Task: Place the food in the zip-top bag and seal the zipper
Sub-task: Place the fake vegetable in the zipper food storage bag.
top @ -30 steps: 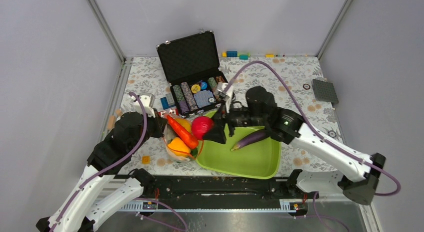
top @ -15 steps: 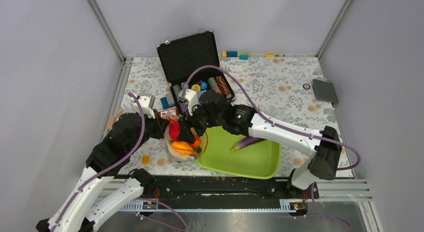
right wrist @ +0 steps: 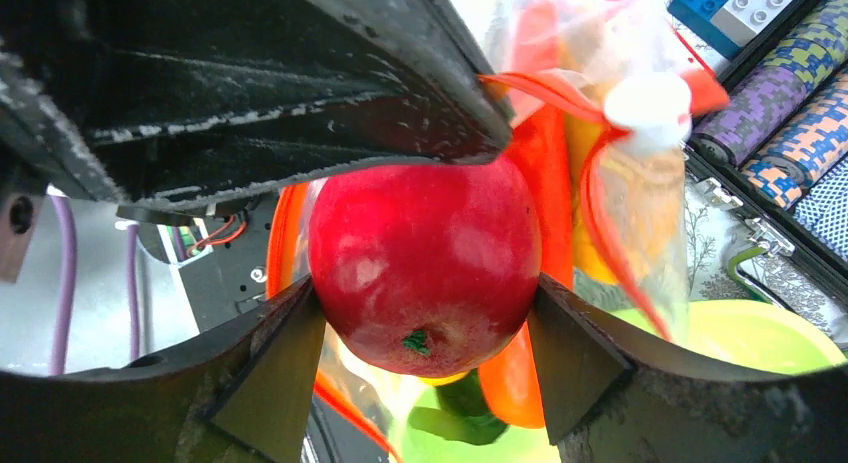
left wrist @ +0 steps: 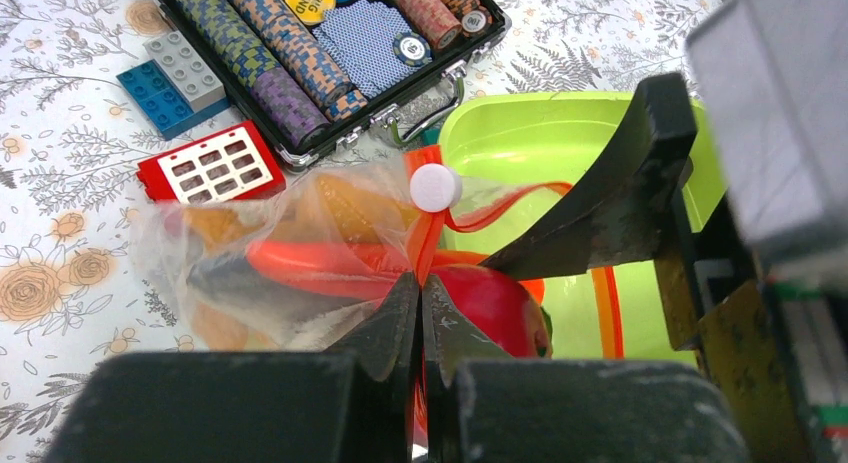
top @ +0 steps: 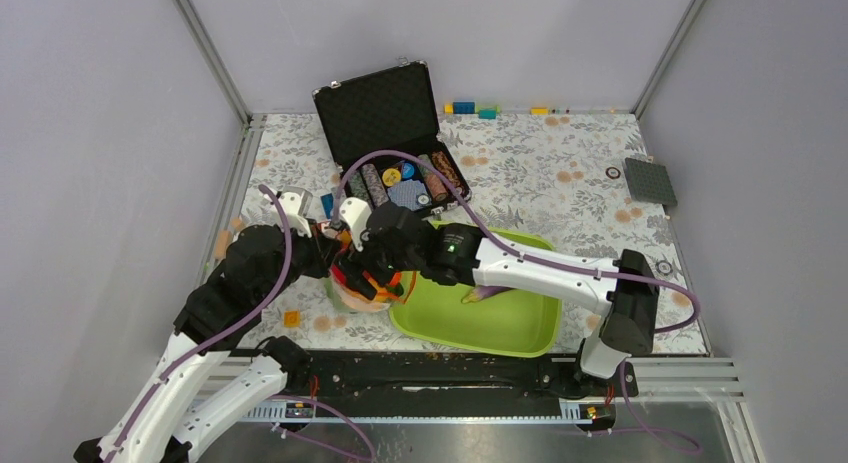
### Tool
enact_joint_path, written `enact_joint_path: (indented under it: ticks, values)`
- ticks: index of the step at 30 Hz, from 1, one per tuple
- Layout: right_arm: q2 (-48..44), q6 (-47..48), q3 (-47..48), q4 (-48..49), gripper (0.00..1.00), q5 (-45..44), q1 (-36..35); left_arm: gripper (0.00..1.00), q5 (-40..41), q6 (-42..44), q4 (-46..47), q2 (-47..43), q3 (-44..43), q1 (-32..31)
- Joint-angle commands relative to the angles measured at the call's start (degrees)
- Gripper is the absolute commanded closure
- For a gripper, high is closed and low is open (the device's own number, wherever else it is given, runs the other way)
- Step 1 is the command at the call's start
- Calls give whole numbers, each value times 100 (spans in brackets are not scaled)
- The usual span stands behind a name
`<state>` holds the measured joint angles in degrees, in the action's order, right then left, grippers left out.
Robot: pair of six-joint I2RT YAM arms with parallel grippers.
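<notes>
My right gripper [right wrist: 425, 313] is shut on the red apple [right wrist: 425, 268], one finger on each side. It holds the apple at the open mouth of the zip-top bag [left wrist: 250, 253]. My left gripper [left wrist: 420, 280] is shut on the orange-red zipper [left wrist: 425, 238] just below its white slider [left wrist: 435, 187], holding the rim up. Inside the clear bag lie an orange carrot [right wrist: 540, 183] and a yellow pepper [right wrist: 590, 203]. The purple eggplant [top: 488, 292] lies on the lime-green tray [top: 500, 328]. From above, both grippers meet over the bag [top: 355, 295] and hide the apple.
An open black case of poker chips [top: 400, 188] stands just behind the bag and tray. A red brick [left wrist: 210, 163] and a blue and grey brick [left wrist: 160, 88] lie beside the bag. Small bricks [top: 475, 109] sit at the back wall and a grey plate [top: 650, 181] at the right.
My right arm has swung left from above the tray, carrying the apple to the bag's mouth. The left gripper has kept its hold on the zipper in the same place.
</notes>
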<state>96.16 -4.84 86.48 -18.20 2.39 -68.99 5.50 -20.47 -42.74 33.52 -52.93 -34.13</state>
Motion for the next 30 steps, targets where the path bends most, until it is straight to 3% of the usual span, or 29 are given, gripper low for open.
enact_joint_path:
  ticks: [1,4,11,20,30]
  values:
    - [279,338,322,-340,71,-660,-116,100,-395,-84,723,-21,-64,51]
    - [287,150,397,-422,51,-1004,-113,100,-386,-97,734,-34,-34,69]
    - [-197,40,153,-158,28,-932,-115,100,-304,-119,737,-38,1,122]
    - [-673,121,-18,-20,12,-490,-115,100,-156,-185,690,-18,2,196]
    - [-888,141,-137,-4,10,-772,-115,100,-55,-159,646,35,-7,287]
